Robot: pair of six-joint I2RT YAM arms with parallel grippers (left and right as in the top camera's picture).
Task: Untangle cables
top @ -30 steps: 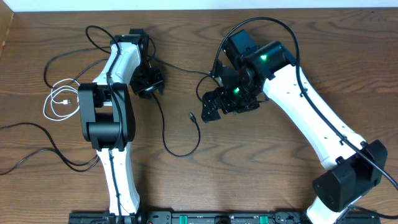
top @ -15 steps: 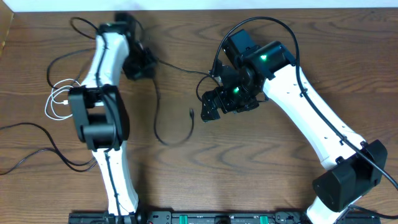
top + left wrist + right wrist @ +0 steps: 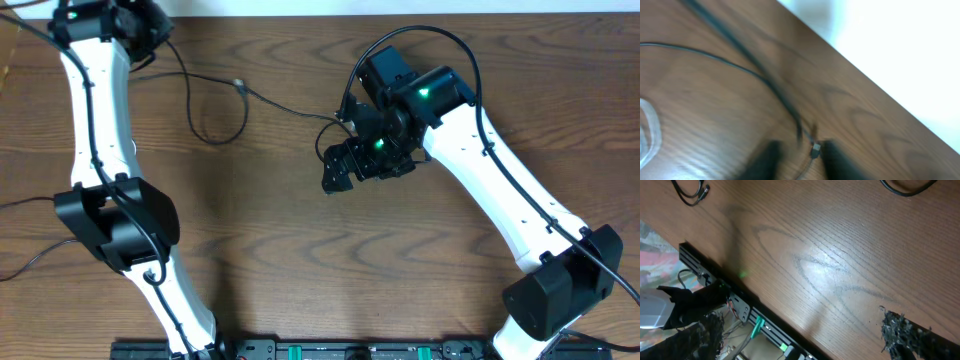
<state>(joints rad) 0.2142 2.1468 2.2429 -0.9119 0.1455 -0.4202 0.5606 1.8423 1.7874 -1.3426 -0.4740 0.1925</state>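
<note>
right tool (image 3: 335,170) wide apart, empty | left tool (image 3: 802,158) apart, blurred | black cable (image 3: 290,104) long axis left-right, looped

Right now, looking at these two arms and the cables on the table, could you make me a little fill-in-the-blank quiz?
1. The thin cable lying on the table between the two arms is ____.
2. The right claw stands ____, with nothing between its fingers.
3. The small lights on the right arm glow ____.
Missing words: black; open; green.
</note>
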